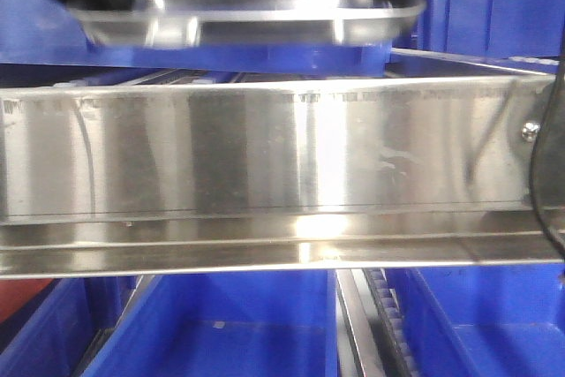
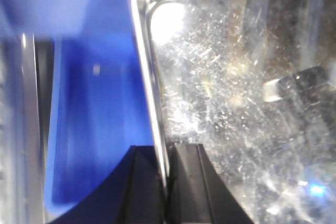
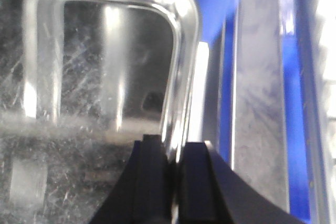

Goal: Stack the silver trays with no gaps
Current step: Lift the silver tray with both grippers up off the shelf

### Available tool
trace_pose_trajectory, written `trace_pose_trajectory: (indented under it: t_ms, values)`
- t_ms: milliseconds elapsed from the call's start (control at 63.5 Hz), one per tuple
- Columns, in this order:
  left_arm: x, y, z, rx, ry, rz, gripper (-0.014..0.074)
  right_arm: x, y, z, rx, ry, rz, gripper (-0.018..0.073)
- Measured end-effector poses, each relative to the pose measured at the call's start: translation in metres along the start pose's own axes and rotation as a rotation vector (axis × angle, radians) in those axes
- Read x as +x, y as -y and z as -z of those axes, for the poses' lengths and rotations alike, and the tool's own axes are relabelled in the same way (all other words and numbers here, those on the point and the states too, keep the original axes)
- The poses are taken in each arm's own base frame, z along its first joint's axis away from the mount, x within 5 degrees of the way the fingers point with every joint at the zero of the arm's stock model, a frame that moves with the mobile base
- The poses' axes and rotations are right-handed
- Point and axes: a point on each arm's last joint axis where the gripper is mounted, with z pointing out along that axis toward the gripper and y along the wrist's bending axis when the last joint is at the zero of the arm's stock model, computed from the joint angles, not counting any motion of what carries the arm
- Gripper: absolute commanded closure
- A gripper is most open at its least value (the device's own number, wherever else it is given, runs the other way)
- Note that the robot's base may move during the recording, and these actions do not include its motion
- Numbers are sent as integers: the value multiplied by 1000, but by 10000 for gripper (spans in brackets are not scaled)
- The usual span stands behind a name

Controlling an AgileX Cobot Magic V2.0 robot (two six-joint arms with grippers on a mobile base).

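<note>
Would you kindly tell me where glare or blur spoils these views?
Exterior front-facing view: the shiny rectangular silver steel tray at the top edge is blurred, and a glare band washes the broad flat steel rail. Left wrist view: sparkly glare on the tray floor; the left end effector is soft-focused. Right wrist view: streaky reflections, with the right end effector dark and blurred.

Harsh glare on the silver trays (image 1: pixel 265 2), soft blur overall.

1 silver tray (image 1: pixel 265 26), 1 rail (image 1: pixel 265 147)
</note>
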Motion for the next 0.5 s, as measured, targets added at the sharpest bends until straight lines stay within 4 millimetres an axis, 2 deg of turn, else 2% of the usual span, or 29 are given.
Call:
trace_pose_trajectory:
  t_ms: [220,504]
  values:
    - [-5,1,28,5,81,-4,615,-4,-6,18,-25,52,-1,629]
    - [-7,-1,38,-9,115,-18,615,-9,-17,35,3,106,46,629]
